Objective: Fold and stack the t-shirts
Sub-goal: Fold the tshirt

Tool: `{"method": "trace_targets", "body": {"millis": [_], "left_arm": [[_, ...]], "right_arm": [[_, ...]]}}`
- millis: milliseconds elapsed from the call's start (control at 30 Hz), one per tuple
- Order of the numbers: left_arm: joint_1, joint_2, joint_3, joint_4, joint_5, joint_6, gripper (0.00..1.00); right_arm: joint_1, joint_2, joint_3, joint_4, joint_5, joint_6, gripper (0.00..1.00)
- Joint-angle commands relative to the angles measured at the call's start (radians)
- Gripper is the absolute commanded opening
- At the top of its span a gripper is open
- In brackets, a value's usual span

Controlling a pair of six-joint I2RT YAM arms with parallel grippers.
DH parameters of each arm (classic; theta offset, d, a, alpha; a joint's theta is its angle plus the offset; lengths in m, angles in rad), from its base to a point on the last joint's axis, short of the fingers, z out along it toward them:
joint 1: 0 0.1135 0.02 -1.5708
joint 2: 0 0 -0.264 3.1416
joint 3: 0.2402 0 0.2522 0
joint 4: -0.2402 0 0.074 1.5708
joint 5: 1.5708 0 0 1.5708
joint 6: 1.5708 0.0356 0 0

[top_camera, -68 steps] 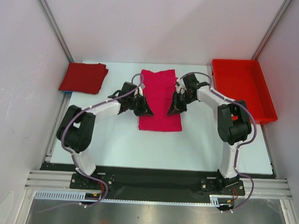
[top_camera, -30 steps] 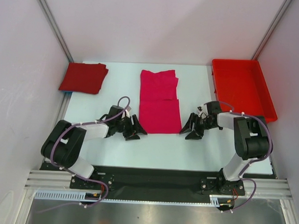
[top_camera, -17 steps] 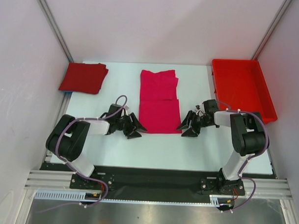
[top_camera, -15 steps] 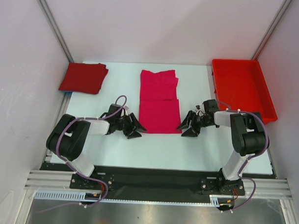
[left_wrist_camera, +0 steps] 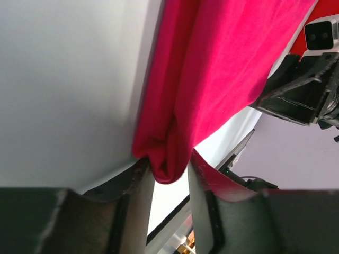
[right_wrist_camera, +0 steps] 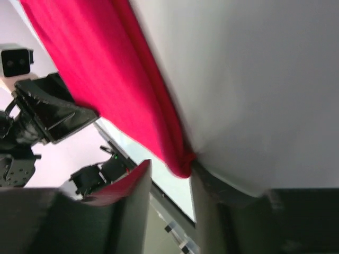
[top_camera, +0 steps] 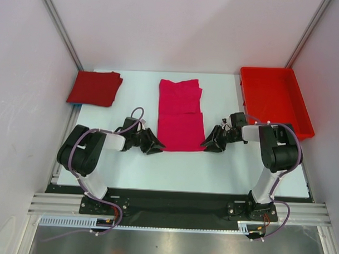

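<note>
The magenta-pink t-shirt (top_camera: 181, 113) is laid as a long folded strip at the middle of the bench (top_camera: 173, 169), while the crimson t-shirt (top_camera: 94, 87) is folded at the far left corner. The pink shirt's near left corner is bunched between the closing fingers of the left gripper (top_camera: 152, 143). At its near right corner the right gripper (top_camera: 209, 144) is closing too, with the cloth between its fingers.
</note>
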Motion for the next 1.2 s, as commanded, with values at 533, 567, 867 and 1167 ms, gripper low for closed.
{"method": "trace_targets", "body": {"millis": [533,567,867,1167], "left_arm": [[-0.021,-0.157,-0.219,-0.172,-0.191,0.156,0.00],[-0.037,-0.188,-0.259,-0.184,-0.186,0.145,0.00],[-0.226,-0.751,-0.268,-0.607,-0.319,0.064,0.01],[-0.112,-0.573,0.149,-0.747,-0.364,0.235,0.00]], "right_arm": [[0.098,-0.190,-0.252,0.012,0.232,-0.031,0.00],[0.116,-0.248,-0.275,0.008,0.229,-0.018,0.00],[0.193,-0.695,-0.395,-0.221,0.241,0.072,0.00],[0.129,-0.564,-0.044,-0.317,0.239,0.025,0.00]]}}
